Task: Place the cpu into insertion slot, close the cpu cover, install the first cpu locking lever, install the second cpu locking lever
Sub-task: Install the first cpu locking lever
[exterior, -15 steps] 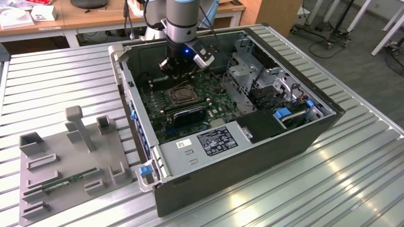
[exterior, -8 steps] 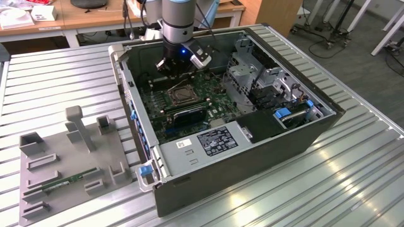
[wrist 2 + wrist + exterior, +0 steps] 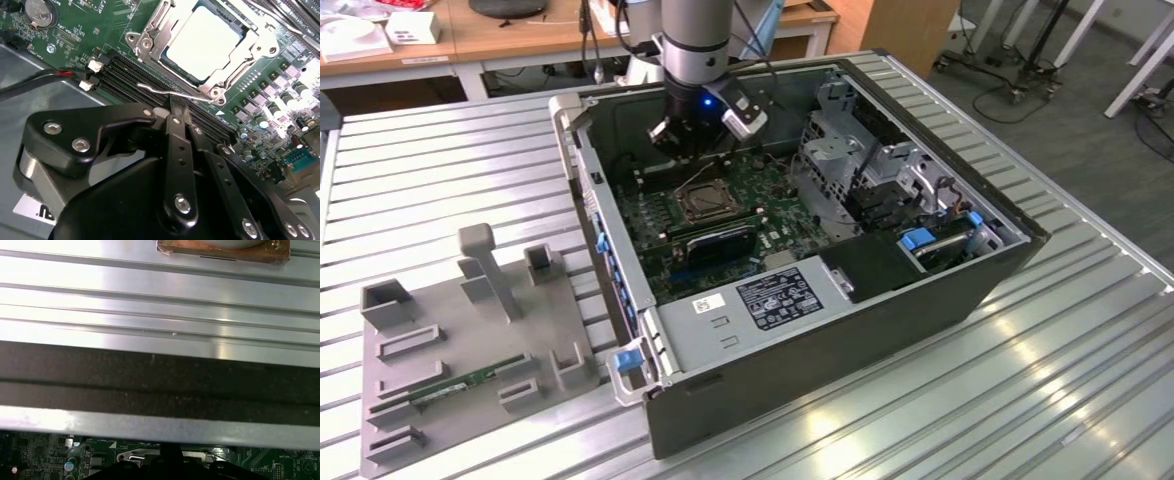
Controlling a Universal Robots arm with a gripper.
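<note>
The cpu [image 3: 207,42], a pale square chip, lies in the insertion slot [image 3: 700,203] on the green board inside the open computer case. The cpu cover [image 3: 252,50], a silver frame, lies flat around it. One thin wire locking lever [image 3: 155,90] sticks out from the socket's edge over the memory slots. My gripper [image 3: 175,104] is shut, with its black fingertips right at this lever. I cannot tell whether they pinch it. In the exterior view the gripper [image 3: 690,155] hangs just beyond the socket. The gripper's tip [image 3: 170,460] also shows in the first wrist view.
Long black memory slots [image 3: 130,70] lie between my gripper and the socket. A red and black cable [image 3: 50,76] and a coin battery [image 3: 40,12] are nearby. Drive cages [image 3: 867,170] and a power supply [image 3: 781,295] crowd the case. A grey fixture [image 3: 454,370] holds a memory stick [image 3: 460,384].
</note>
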